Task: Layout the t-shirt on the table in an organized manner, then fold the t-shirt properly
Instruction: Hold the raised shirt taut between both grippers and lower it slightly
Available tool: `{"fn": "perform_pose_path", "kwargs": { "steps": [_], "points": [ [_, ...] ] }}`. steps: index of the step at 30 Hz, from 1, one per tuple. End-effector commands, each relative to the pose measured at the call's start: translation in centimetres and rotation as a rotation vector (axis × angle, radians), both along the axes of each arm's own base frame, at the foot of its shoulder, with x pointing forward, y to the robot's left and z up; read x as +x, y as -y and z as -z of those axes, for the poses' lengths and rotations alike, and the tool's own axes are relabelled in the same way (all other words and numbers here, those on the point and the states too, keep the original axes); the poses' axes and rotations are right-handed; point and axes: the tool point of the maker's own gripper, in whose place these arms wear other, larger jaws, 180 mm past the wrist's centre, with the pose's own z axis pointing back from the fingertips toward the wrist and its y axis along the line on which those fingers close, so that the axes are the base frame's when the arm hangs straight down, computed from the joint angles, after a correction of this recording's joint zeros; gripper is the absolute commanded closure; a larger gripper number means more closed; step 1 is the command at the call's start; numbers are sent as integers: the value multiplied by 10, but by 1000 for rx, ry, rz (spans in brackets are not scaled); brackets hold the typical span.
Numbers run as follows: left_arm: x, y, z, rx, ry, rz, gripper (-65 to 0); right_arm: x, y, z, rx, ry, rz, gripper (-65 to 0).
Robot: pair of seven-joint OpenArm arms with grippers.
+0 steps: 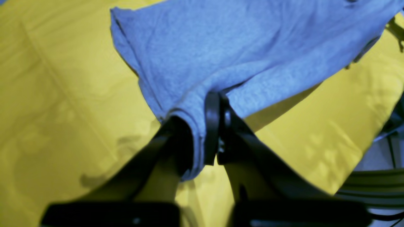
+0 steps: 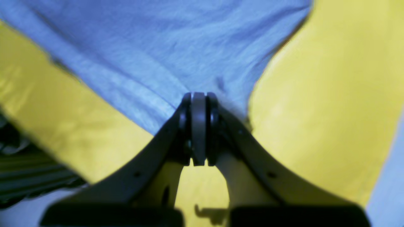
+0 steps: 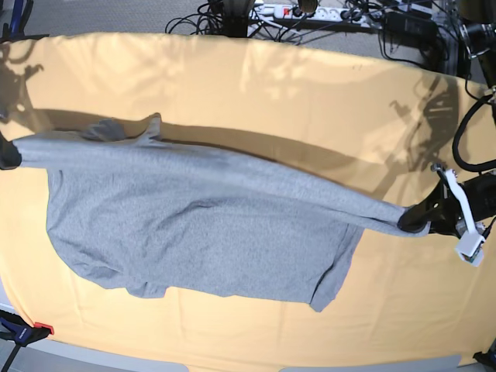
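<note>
A grey t-shirt (image 3: pixel 201 217) hangs stretched across the table (image 3: pixel 271 85), held by one edge between both grippers, and its lower part drapes onto the yellow-orange cloth. My left gripper (image 3: pixel 411 218) is shut on the shirt's edge at the right of the base view. In the left wrist view its fingertips (image 1: pixel 212 104) pinch a fold of the t-shirt (image 1: pixel 236 47) above the table (image 1: pixel 47 94). My right gripper (image 3: pixel 8 153) grips the opposite end at the base view's left edge. In the right wrist view, the gripper (image 2: pixel 198 96) is shut on the t-shirt (image 2: pixel 157 41).
Cables and a power strip (image 3: pixel 310 12) lie on the floor beyond the far table edge. A clamp (image 3: pixel 31 332) sits at the near left corner. The table's edge (image 1: pixel 363 164) and dark cables (image 1: pixel 378 186) show beside the left arm.
</note>
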Motion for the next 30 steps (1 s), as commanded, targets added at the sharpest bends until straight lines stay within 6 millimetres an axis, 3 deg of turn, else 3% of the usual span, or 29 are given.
{"fn": "perform_pose_path", "kwargs": {
  "steps": [1, 5, 8, 11, 15, 19, 25, 30],
  "points": [
    [5, -5, -13, 4, 41, -8, 0, 6, 4, -15, -33, 37, -8, 0],
    [5, -12, -3, 7, 2, -25, 0, 1, 7, -9, -53, -5, -9, 0],
    [11, -17, -3, -12, 6, -54, 0, 10, 4, -19, -26, 66, -4, 0],
    [32, -30, -18, -27, 110, -138, 0, 30, 9, -44, -21, 244, 39, 0],
    [59, -49, -49, 33, 264, -232, 0, 50, 39, -66, -172, 365, 142, 0],
    [70, -60, -65, 58, 295, -295, 0, 61, 48, -84, -180, 423, 201, 0],
    [66, -57, -59, 56, 257, -279, 0, 56, 45, -74, -178, 359, 180, 0],
    [48, -41, -49, 33, 156, -164, 0, 32, 26, -42, -143, 142, 62, 0]
  ]
}}
